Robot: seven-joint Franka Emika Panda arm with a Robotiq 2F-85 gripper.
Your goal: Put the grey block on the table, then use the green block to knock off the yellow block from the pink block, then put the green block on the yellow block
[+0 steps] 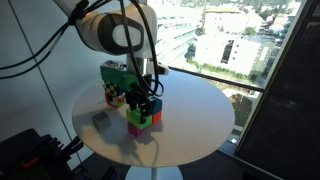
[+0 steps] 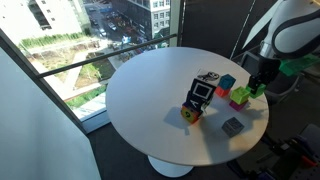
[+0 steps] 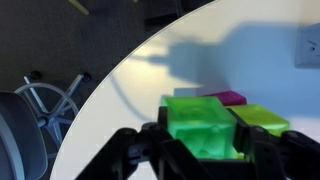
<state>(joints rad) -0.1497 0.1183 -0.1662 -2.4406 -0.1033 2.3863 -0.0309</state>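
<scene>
My gripper point(image 3: 205, 142) is shut on the lime-green block point(image 3: 203, 120), with a dark finger on each side of it. The yellow block point(image 3: 262, 120) sits right beside the green block, touching or nearly so. The pink block point(image 3: 230, 97) shows just behind them. In both exterior views the gripper point(image 1: 146, 104) point(image 2: 257, 87) holds the green block at the pink block point(image 1: 134, 128) point(image 2: 238, 102), where the yellow block point(image 2: 243, 93) rests on top. The grey block point(image 1: 100, 119) point(image 2: 232, 126) point(image 3: 307, 45) lies alone on the round white table point(image 1: 195, 120) point(image 2: 150, 90).
A tall patterned box point(image 2: 200, 95) point(image 1: 113, 80) stands nearby with an orange-red cube point(image 2: 188, 114) at its foot. A teal-blue cube point(image 2: 228, 82) sits behind the pink block. The table's edge point(image 3: 110, 95) curves close by, with a chair base point(image 3: 35, 105) below. Windows stand on one side of the table.
</scene>
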